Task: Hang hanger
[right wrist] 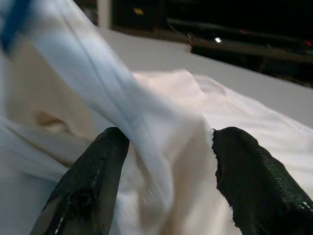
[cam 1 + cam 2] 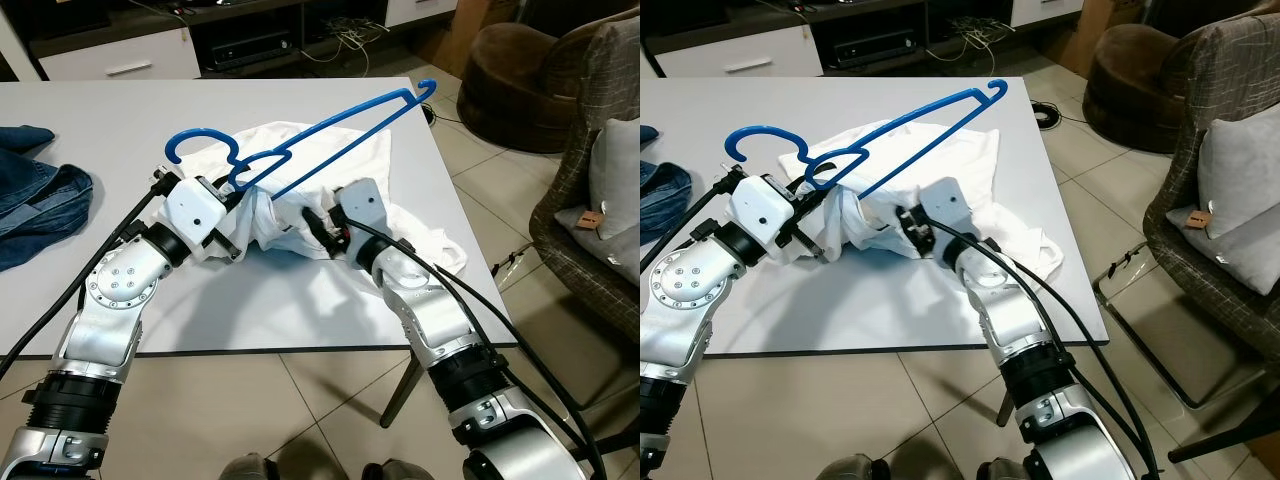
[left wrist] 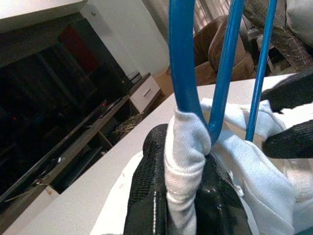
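Left gripper (image 3: pixel 183 196) clamps one white shirt (image 2: pixel 400 190) against one blue hanger (image 2: pixel 330 130). My right gripper (image 1: pixel 166 166), fingers apart, straddles shirt fabric. Both arms reach forward over the table (image 2: pixel 90 110).

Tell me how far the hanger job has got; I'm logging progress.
Done: the blue hanger is raised off the white table, one end inside the white shirt. In hand: left gripper pinches shirt fabric at the hanger; right gripper straddles a fold. Left: full dressing, then hanging.

Bright, even light; right wrist view softly blurred
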You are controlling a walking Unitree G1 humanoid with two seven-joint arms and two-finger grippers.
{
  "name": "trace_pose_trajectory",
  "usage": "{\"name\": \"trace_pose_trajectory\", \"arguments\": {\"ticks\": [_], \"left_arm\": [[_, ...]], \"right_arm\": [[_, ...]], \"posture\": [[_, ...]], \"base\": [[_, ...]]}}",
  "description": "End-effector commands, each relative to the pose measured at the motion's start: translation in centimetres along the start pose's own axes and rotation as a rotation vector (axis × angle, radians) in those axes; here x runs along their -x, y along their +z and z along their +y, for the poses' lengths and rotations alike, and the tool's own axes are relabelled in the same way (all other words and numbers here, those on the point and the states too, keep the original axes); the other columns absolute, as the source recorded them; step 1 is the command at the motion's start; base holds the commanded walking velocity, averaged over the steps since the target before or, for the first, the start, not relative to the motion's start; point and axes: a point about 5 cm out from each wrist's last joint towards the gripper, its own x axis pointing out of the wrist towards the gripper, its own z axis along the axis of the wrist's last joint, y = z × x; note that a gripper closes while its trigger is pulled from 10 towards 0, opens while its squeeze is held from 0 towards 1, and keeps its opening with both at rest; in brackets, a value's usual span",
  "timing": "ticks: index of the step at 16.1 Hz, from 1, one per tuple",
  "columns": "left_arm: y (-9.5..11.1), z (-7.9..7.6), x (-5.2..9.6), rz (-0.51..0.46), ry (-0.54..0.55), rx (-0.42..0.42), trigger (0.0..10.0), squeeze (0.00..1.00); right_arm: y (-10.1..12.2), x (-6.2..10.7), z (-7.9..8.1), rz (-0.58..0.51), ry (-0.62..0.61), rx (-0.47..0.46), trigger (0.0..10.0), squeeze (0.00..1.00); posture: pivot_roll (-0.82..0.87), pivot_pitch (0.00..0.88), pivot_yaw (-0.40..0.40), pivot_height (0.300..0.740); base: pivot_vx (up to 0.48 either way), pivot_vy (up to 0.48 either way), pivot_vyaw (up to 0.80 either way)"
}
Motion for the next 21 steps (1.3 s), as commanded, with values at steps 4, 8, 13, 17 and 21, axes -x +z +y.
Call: {"name": "trace_pose_trajectory", "arguments": {"ticks": [4, 8, 13, 17, 21], "left_arm": [[0.2, 0.1, -0.2, -0.007, 0.002, -0.014, 0.0, 0.0], [0.2, 0.1, -0.1, -0.007, 0.005, -0.016, 0.0, 0.0], [0.2, 0.2, -0.2, -0.012, 0.008, -0.019, 0.0, 0.0], [-0.2, 0.6, 0.0, 0.021, 0.037, -0.054, 0.0, 0.0], [-0.6, 1.8, 1.0, 0.064, 0.047, -0.141, 3.2, 0.0]], "right_arm": [[0.5, -0.1, 0.5, -0.035, 0.028, -0.005, 6.1, 0.17], [-0.4, 0.0, -0.8, 0.026, -0.048, 0.001, 0.0, 0.17], [-0.9, 0.2, -1.3, 0.039, -0.104, -0.02, 0.0, 0.16], [-0.1, 0.5, -3.6, 0.001, -0.27, -0.082, 0.0, 0.16], [0.6, 1.0, -6.2, -0.039, -0.403, -0.166, 0.0, 0.16]], "posture": [[-0.04, 0.039, 0.021, 0.74], [-0.04, 0.036, 0.021, 0.74], [-0.04, 0.035, 0.022, 0.74], [-0.05, 0.034, 0.021, 0.74], [-0.04, 0.04, 0.026, 0.74]], "base": [[0.0, 0.0, 0.0], [0.0, 0.0, 0.0], [0.0, 0.0, 0.0], [0.0, 0.0, 0.0], [0.0, 0.0, 0.0]]}}
